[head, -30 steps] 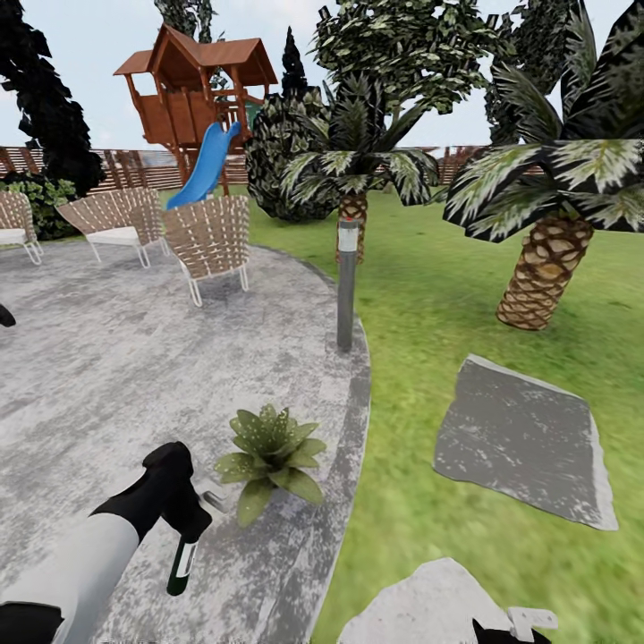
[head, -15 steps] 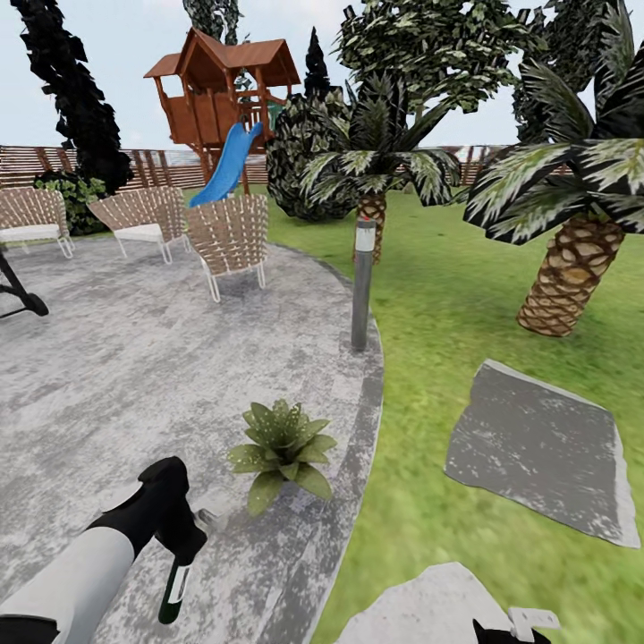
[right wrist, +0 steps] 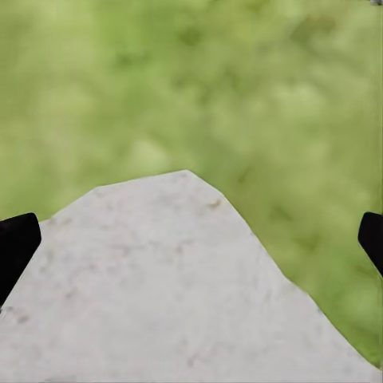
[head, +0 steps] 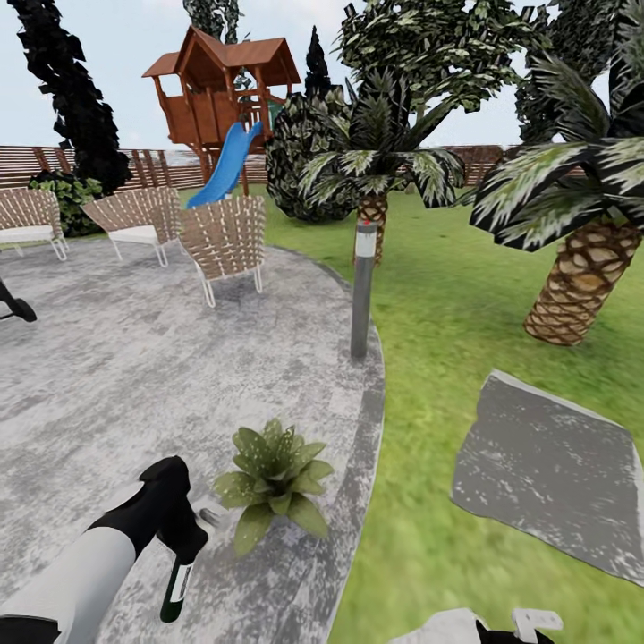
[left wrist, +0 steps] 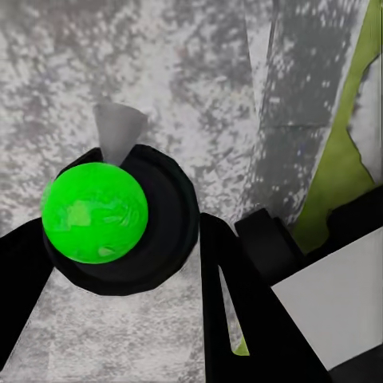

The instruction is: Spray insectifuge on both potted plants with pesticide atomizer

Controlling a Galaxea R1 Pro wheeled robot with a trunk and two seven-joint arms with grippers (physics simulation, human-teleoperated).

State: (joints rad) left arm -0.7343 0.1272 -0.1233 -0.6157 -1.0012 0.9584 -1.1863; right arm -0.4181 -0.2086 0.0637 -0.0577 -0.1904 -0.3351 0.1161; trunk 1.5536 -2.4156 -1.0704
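My left gripper (head: 185,542) is shut on the pesticide atomizer (head: 175,586), a slim dark green bottle with a whitish label that hangs down from the fingers over the grey patio. In the left wrist view the bottle's bright green end (left wrist: 94,211) sits between the two black fingers (left wrist: 239,307). One potted plant (head: 273,478), a low speckled rosette, stands on the patio just right of the bottle, a hand's width away. My right gripper (right wrist: 191,239) is open over a pale stepping stone and grass, and its tip shows at the head view's lower edge (head: 528,628).
A grey bollard lamp (head: 362,291) stands at the patio rim beyond the plant. Wicker chairs (head: 224,240) sit at the far side of the patio (head: 107,376). A flat stepping stone (head: 555,483) lies in the lawn to the right, with palm trees (head: 581,286) behind it.
The whole view has shifted a little, so the camera moved: the plant now sits lower and nearer in the picture. My left arm keeps its pose with the bottle.
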